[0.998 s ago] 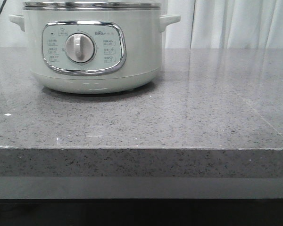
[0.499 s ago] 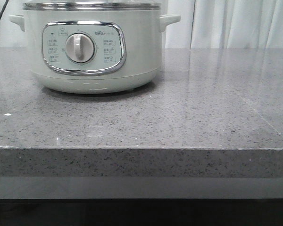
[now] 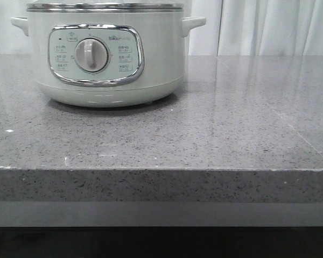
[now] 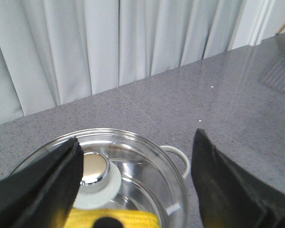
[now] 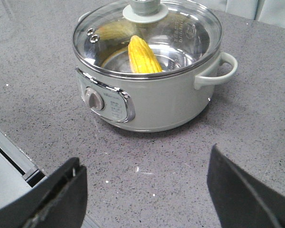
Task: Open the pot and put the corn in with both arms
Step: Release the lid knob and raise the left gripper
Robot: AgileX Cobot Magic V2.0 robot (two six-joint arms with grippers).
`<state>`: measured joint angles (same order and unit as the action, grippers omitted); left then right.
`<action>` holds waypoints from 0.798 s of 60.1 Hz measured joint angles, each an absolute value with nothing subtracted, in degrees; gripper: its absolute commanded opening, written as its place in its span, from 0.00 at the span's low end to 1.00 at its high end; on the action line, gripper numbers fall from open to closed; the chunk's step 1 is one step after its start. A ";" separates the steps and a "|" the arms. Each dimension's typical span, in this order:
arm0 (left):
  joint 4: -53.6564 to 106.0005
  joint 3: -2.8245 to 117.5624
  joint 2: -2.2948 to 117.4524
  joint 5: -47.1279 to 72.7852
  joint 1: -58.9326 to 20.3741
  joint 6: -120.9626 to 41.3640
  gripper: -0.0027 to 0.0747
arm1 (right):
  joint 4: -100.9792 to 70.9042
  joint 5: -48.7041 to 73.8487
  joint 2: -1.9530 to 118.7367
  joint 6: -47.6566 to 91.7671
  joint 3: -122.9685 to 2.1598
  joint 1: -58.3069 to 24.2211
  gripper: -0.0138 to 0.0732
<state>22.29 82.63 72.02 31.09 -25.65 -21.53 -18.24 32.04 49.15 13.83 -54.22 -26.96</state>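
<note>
Over the last second the one thing that has altered in the front view is a dark cable at the upper left edge, which has now slipped out of sight; the pot (image 3: 105, 54) has not shifted on the grey worktop (image 3: 215, 134). I read that as the left arm pulling up and away, its work at the pot finished. The right wrist view supports this: the corn (image 5: 142, 54) lies inside the pot, seen through the glass lid (image 5: 180, 33), which sits closed on the chrome rim with its knob (image 5: 143, 6) upright in the middle. The task looks essentially complete (corn in, lid back on). The left gripper (image 4: 135, 185) hangs above the pot looking down on the lid and the yellow cob, its fingers (image 4: 42, 190) spread wide with nothing between them. The right gripper (image 5: 147, 194) is held back on the pot's panel side, well apart from it and above the worktop near its front edge, fingers (image 5: 61, 194) likewise wide apart and empty. Neither arm touches the pot, so what remains is probably only a retreat.
</note>
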 measured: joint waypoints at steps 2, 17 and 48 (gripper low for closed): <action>22.29 81.20 70.13 31.45 -25.65 -21.53 0.64 | -18.24 32.04 49.15 13.83 -54.22 -26.96 0.78; 21.88 66.04 56.85 32.48 -25.65 -21.53 0.63 | -18.24 32.04 49.15 13.68 -54.22 -26.96 0.78; 21.88 44.42 33.63 32.84 -25.65 -21.53 0.63 | -18.24 32.75 49.15 13.78 -54.22 -26.96 0.78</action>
<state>21.88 44.42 33.63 32.84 -25.65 -21.53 -18.24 32.75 49.15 13.78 -54.22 -26.96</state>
